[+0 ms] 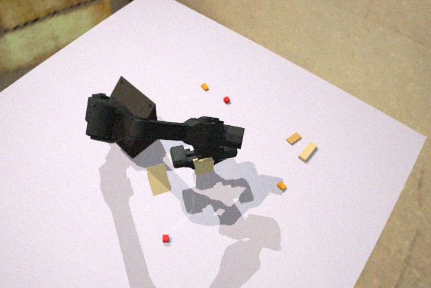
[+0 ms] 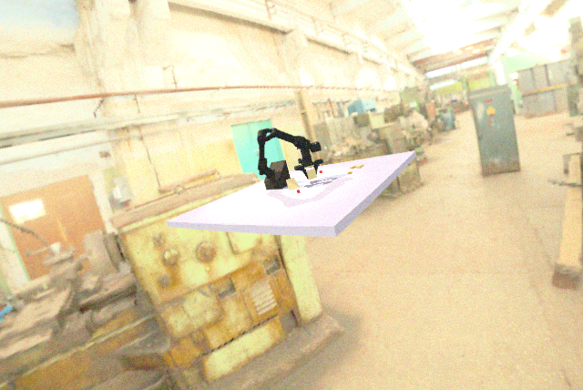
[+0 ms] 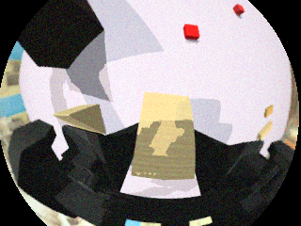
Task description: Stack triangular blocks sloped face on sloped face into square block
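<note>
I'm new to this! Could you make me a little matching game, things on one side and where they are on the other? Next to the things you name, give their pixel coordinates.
1. One triangular block [image 1: 203,166] [image 3: 165,137]
2. The other triangular block [image 1: 159,180] [image 3: 87,118]
3. The three red cubes [image 1: 226,99] [image 1: 166,238] [image 3: 191,32] [image 3: 239,9]

A. Apart from each other on the table [image 1: 330,103] [image 2: 263,216]
B. Between the gripper's fingers
C. On the table, near the robot's base

Pairs: 1-B, 2-C, 3-A

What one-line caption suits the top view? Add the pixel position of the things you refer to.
The gripper [image 1: 203,159] grips one triangular block [image 1: 204,166] [image 2: 311,172] [image 3: 165,141], its mate [image 1: 158,179] [image 2: 292,183] [image 3: 85,118] resting on the table [image 1: 69,225] [image 2: 263,216] [image 3: 141,71] near the arm's base [image 1: 121,81] [image 2: 278,183] [image 3: 61,33].
</note>
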Robot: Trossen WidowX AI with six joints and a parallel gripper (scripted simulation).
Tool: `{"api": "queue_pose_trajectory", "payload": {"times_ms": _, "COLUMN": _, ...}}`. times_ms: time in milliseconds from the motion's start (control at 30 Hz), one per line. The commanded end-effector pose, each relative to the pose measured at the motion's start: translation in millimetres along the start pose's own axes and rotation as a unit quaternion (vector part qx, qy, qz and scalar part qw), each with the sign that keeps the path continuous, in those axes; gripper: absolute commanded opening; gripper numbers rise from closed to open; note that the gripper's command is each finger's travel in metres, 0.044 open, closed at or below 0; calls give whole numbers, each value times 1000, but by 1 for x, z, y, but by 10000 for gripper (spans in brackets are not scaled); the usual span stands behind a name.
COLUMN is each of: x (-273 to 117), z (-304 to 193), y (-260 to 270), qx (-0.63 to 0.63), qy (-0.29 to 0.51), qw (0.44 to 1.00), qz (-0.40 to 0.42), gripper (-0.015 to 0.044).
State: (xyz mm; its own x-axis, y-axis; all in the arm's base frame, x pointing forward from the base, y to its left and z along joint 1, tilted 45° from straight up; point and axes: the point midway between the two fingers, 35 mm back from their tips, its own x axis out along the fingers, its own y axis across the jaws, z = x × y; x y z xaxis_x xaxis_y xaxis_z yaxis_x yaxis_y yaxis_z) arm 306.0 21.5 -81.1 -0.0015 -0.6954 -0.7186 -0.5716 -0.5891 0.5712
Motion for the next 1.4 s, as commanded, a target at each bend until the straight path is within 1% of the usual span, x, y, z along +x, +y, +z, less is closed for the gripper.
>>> {"api": "queue_pose_trajectory", "payload": {"times_ms": 0, "x": 7, "z": 1, "y": 1, "qx": -3, "qy": 0, "qw": 1000, "qz": 3, "gripper": 0}}
{"api": "queue_pose_trajectory", "payload": {"times_ms": 300, "x": 21, "z": 1, "y": 2, "qx": -2, "qy": 1, "qw": 1000, "qz": 4, "gripper": 0}}
{"api": "queue_pose_trajectory", "payload": {"times_ms": 467, "x": 22, "z": 1, "y": 2, "qx": -2, "qy": 1, "qw": 1000, "qz": 4, "gripper": 0}}
{"api": "queue_pose_trajectory", "payload": {"times_ms": 1033, "x": 21, "z": 0, "y": 1, "qx": 2, "qy": -1, "qw": 1000, "qz": 2, "gripper": 440}}
{"api": "queue_pose_trajectory", "payload": {"times_ms": 1267, "x": 19, "z": 0, "y": 1, "qx": 2, "qy": -1, "qw": 1000, "qz": 2, "gripper": 440}}
{"api": "queue_pose_trajectory", "payload": {"times_ms": 1333, "x": 2, "z": 0, "y": -1, "qx": 1, "qy": -1, "qw": 1000, "qz": 1, "gripper": 440}}
{"api": "queue_pose_trajectory", "payload": {"times_ms": 1367, "x": -13, "z": 0, "y": -1, "qx": 1, "qy": -2, "qw": 1000, "qz": 1, "gripper": 440}}
